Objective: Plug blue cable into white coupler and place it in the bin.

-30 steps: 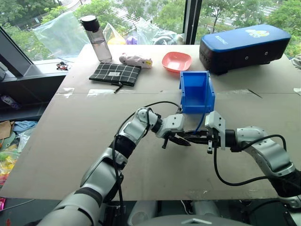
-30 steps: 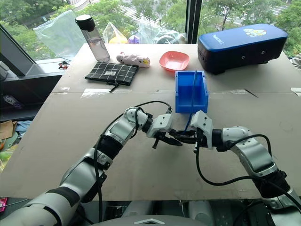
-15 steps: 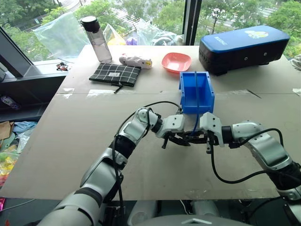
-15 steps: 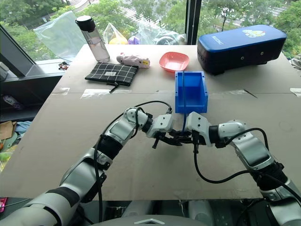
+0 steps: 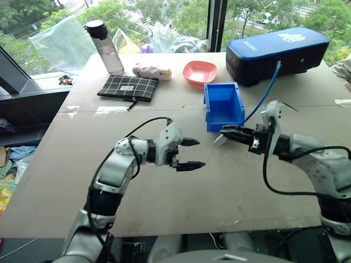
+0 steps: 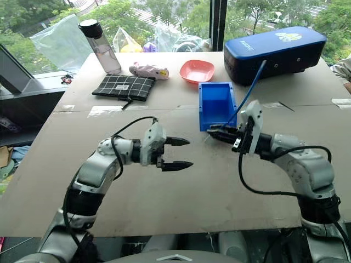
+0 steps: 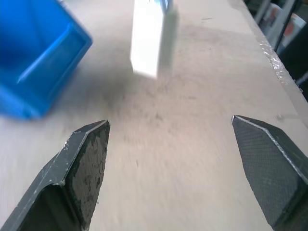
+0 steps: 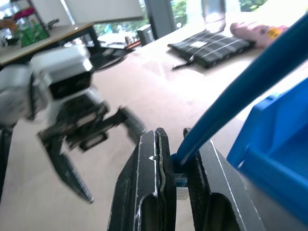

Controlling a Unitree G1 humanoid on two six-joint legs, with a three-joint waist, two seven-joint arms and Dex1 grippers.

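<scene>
Blue cable point(image 5: 262, 101) — thin, light blue, running straight as a stiff line from my right gripper point(image 5: 230, 133) up and away toward the dark-blue case point(image 5: 277, 48). Its near end sits pinched between the 2 black fingers point(image 8: 147, 192), clamped tight. White coupler point(image 7: 149, 36) hangs on that end — small boxy white block, just off the fingertips, above the table point(image 5: 164, 208), beside the bin point(image 5: 224, 105). Bin sits open-topped, bright blue. Left gripper point(image 5: 188, 153) hovers apart from it, jaws spread wide, holding nothing.
</scene>
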